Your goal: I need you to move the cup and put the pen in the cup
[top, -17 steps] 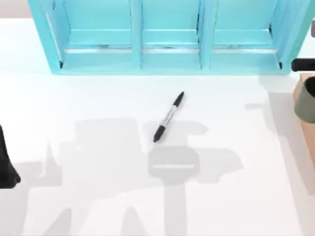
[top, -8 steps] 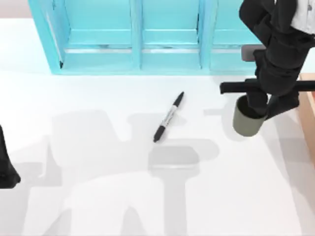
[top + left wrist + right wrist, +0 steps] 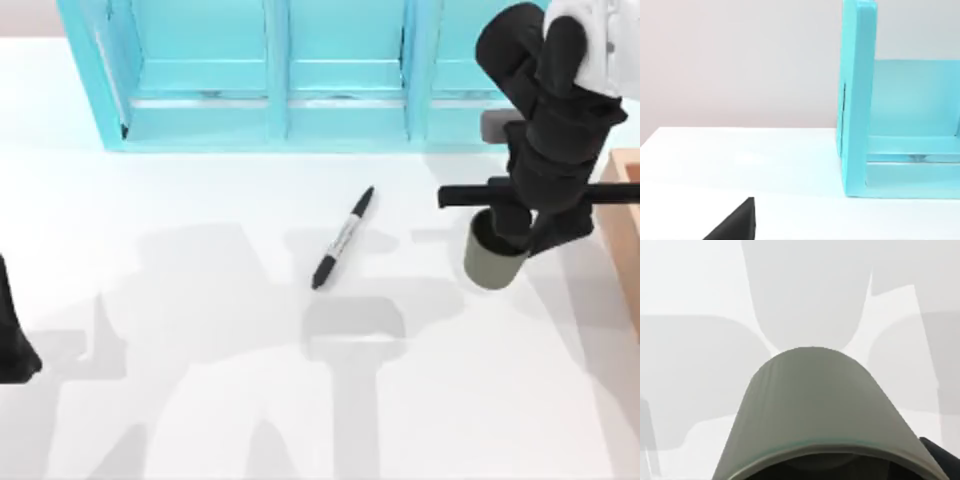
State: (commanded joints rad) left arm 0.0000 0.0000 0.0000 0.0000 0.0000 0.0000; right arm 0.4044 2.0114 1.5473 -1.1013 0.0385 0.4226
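The cup (image 3: 490,262) is sitting to the right of the pen (image 3: 343,238), well apart from it, on the white table (image 3: 200,300). It is a plain dark grey-green cup with no handle. The right gripper (image 3: 520,228) is holding it. The fingers are closed on the cup's rim, with the black arm coming down over the cup from above. In the right wrist view the cup (image 3: 812,410) is looking big and round, with the white table behind it and grey shadows lying across the table. I cannot tell if the cup is touching the table or is just above it.

The pen is lying flat on the table, tilted, with one black end pointing up toward the blue shelf (image 3: 340,70) and the other black end pointing down and left. Nothing is touching the pen.

The blue shelf is standing behind the pen, along the far side of the table. A light brown box (image 3: 625,190) is peeking in right of the cup, at the table's right edge.

The left gripper (image 3: 12,335) is parked far left of the pen, at the table's left edge. I cannot tell if it is open or closed.
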